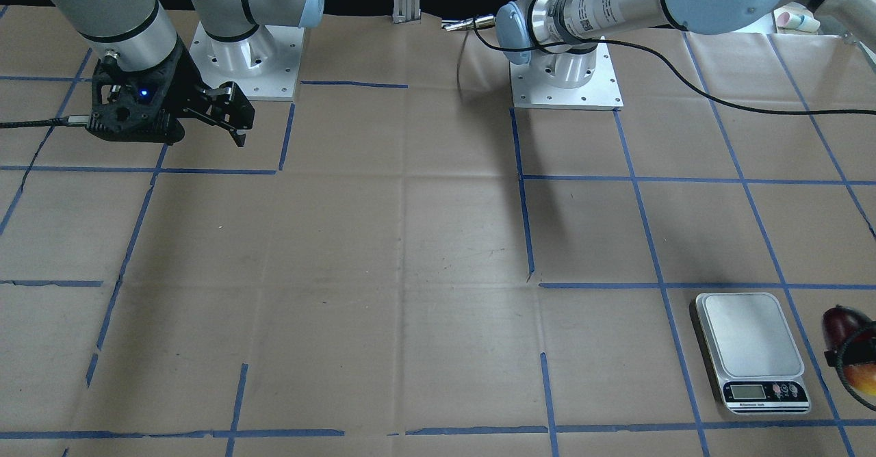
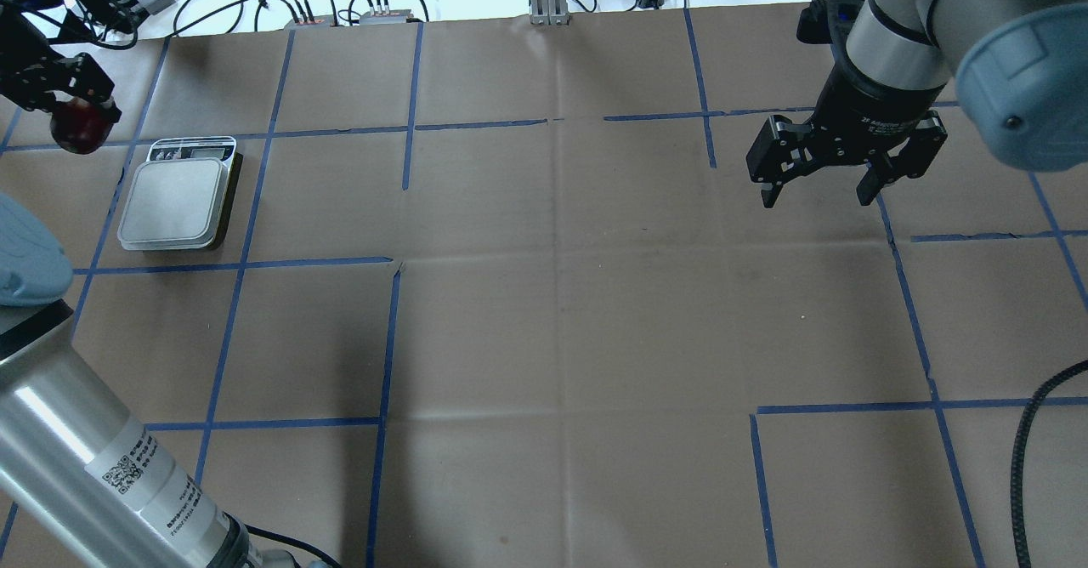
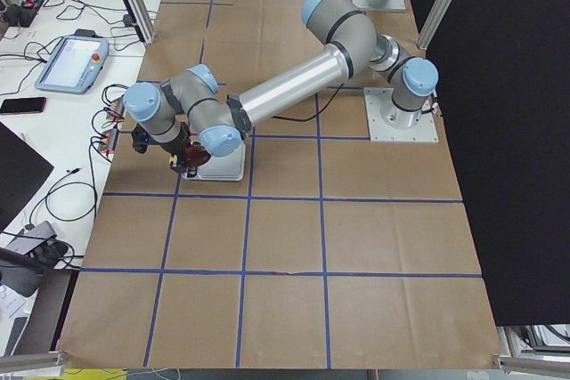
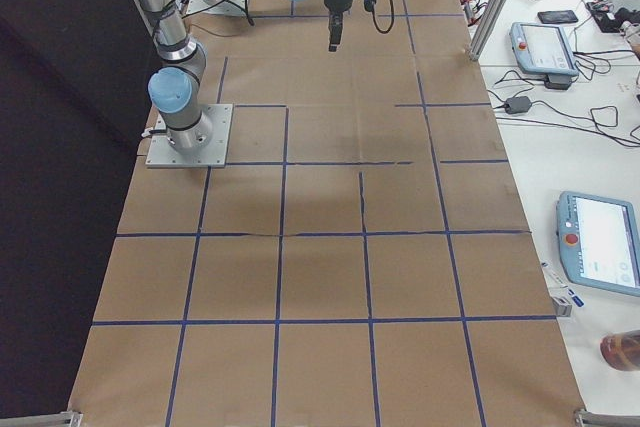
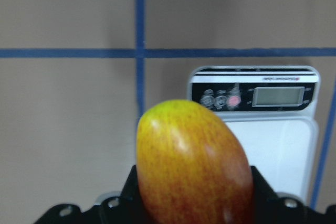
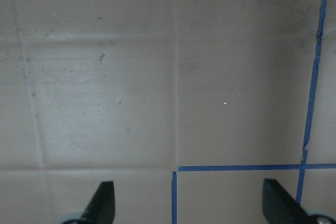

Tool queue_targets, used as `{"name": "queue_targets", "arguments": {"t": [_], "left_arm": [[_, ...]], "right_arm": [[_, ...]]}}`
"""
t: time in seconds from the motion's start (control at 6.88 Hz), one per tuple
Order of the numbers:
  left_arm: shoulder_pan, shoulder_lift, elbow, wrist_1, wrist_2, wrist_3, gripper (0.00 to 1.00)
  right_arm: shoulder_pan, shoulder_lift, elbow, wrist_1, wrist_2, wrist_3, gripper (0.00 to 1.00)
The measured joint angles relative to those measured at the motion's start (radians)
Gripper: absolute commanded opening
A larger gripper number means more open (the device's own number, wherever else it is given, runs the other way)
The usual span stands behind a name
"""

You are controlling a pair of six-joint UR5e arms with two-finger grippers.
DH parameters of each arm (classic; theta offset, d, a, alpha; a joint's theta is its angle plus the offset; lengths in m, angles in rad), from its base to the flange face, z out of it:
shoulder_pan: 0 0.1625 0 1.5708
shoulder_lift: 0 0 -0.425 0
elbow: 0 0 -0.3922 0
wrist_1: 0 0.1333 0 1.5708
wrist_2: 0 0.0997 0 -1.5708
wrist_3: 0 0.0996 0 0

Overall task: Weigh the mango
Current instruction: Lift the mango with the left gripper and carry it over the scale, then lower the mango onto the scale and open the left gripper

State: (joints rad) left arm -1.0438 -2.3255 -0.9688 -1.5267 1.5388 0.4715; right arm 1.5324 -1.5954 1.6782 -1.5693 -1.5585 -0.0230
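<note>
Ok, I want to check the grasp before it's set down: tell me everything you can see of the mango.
The mango is an elongated, glossy oval, dark red at one end, fading through orange to yellow-green at the tip. The left gripper is shut across its middle, and it looks held clear of the table. It is beside the scale, not on it. Nothing else touches it.

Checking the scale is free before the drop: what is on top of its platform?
Nothing: the platform is bare in the overhead and front views. The mango hangs beside it in the left gripper. In the left side view, the arm covers part of it.
</note>
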Motion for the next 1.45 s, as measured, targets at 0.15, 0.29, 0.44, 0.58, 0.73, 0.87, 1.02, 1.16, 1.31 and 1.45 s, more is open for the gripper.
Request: {"name": "queue_targets", "arguments": {"t": [0.15, 0.29, 0.44, 0.58, 0.73, 0.87, 1.02, 1.16, 1.31, 1.45], "left_arm": [[-0.02, 0.035, -0.118, 0.11, 0.002, -0.032, 0.33], [-0.027, 0.05, -0.212, 0.22, 0.003, -0.045, 0.33], [-0.03, 0.057, -0.276, 0.288, 0.003, -0.051, 0.33], [-0.031, 0.063, -0.313, 0.315, 0.004, -0.057, 0.45], [-0.031, 0.067, -0.336, 0.324, 0.005, -0.066, 0.99], [-0.031, 0.069, -0.351, 0.329, 0.005, -0.072, 1.0], [-0.031, 0.07, -0.351, 0.334, 0.006, -0.074, 1.0], [-0.03, 0.081, -0.339, 0.333, 0.008, -0.075, 1.0], [-0.032, 0.121, -0.333, 0.321, 0.009, -0.078, 1.0], [-0.035, 0.191, -0.343, 0.298, 0.009, -0.088, 1.0]], "right_arm": [[0.0, 0.0, 0.0, 0.0, 0.0, 0.0, 1.0], [0.0, 0.0, 0.0, 0.0, 0.0, 0.0, 1.0], [0.0, 0.0, 0.0, 0.0, 0.0, 0.0, 1.0], [0.0, 0.0, 0.0, 0.0, 0.0, 0.0, 1.0], [0.0, 0.0, 0.0, 0.0, 0.0, 0.0, 1.0], [0.0, 0.0, 0.0, 0.0, 0.0, 0.0, 1.0], [0.0, 0.0, 0.0, 0.0, 0.0, 0.0, 1.0], [0.0, 0.0, 0.0, 0.0, 0.0, 0.0, 1.0], [0.0, 0.0, 0.0, 0.0, 0.0, 0.0, 1.0], [0.0, 0.0, 0.0, 0.0, 0.0, 0.0, 1.0]]}}
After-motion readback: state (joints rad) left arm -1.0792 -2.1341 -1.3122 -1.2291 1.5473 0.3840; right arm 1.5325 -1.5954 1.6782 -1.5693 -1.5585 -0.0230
